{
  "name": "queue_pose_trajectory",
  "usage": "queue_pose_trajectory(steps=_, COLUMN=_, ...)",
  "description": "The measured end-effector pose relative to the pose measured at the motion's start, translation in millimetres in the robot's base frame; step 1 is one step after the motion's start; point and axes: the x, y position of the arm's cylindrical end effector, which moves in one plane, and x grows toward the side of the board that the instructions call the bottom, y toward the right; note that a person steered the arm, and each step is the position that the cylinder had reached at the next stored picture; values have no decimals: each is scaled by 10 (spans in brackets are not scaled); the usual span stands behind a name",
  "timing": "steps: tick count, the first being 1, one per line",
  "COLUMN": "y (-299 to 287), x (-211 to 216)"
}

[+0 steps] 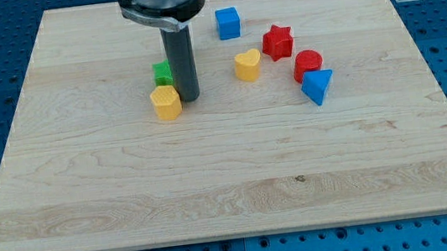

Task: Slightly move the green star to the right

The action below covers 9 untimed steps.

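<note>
1. Green star (pixel 162 71) sits in the board's upper middle, left of centre, and mostly hides behind the rod (pixel 180 63); only its left part shows, so its shape is hard to make out.
2. My tip (pixel 188 99) rests on the board (pixel 213 186) just at the view's right of the yellow block (pixel 166 102), touching or nearly touching it, and below and to the right of the green star.
3. No claw exists on this arm; it ends in the plain rod, so nothing is spread, pressed together or pinching.
4. That yellow block, rounded with flat sides, lies directly below the green star, close to it; whether they touch I cannot tell.
5. A yellow heart (pixel 247 65) lies to the view's right of the rod, apart from it.
6. A blue cube (pixel 228 23) stands near the view's top, above the heart.
7. A red star (pixel 277 42) lies right of the heart, close by.
8. A red cylinder (pixel 307 63) sits lower right of the red star, and a blue triangle (pixel 317 86) touches its lower edge.
</note>
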Motion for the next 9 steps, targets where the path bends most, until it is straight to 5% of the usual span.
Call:
queue_pose_trajectory(steps=7, y=577, x=-215)
queue_pose_trajectory(steps=9, y=1265, x=109)
